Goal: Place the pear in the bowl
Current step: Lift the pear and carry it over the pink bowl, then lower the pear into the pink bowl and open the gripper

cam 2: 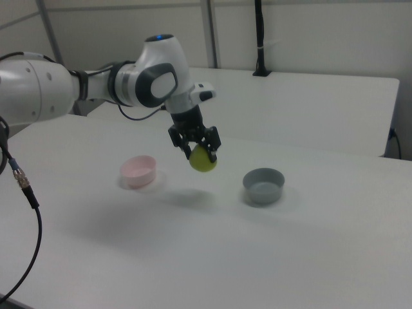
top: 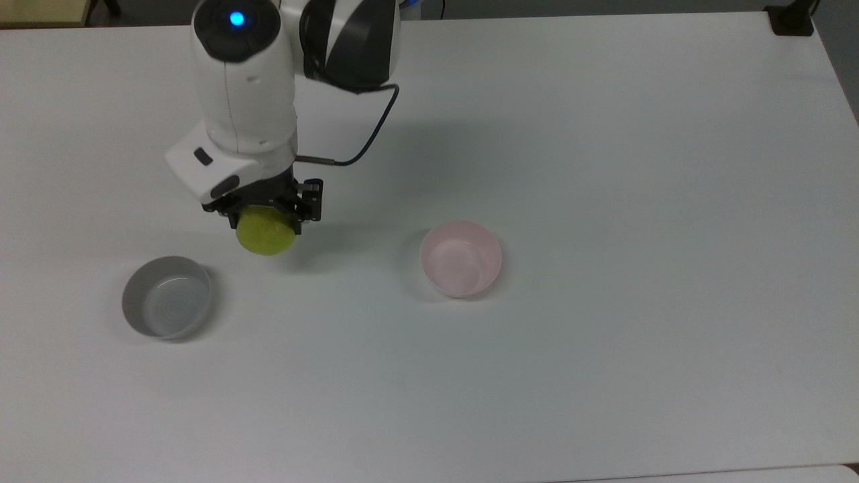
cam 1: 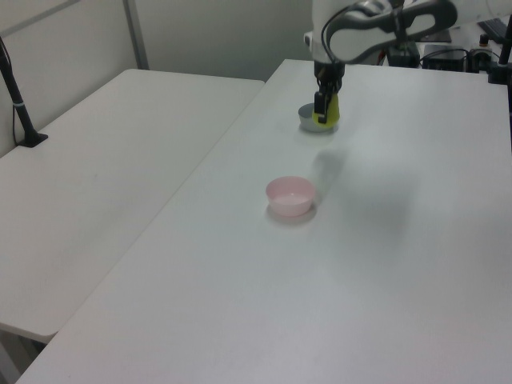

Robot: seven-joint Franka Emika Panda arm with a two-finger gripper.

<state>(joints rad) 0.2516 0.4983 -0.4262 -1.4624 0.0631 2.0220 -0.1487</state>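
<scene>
My gripper (top: 267, 213) (cam 2: 198, 147) (cam 1: 323, 106) is shut on the yellow-green pear (top: 266, 235) (cam 2: 203, 160) (cam 1: 328, 110), which hangs well above the white table (top: 604, 168). The pear's rounded bottom points down; its stem is hidden between the fingers. The pale pink bowl (top: 461, 258) (cam 2: 138, 170) (cam 1: 290, 195) stands empty on the table, to the top view's right of the pear. In the right view the pear's shadow lies on the table between the two bowls.
A grey bowl (top: 167, 296) (cam 2: 263, 184) (cam 1: 307, 117) stands empty at the top view's left, below and left of the pear. A second white table (cam 1: 96, 176) adjoins in the left view, with a black post (cam 1: 18, 96) on it.
</scene>
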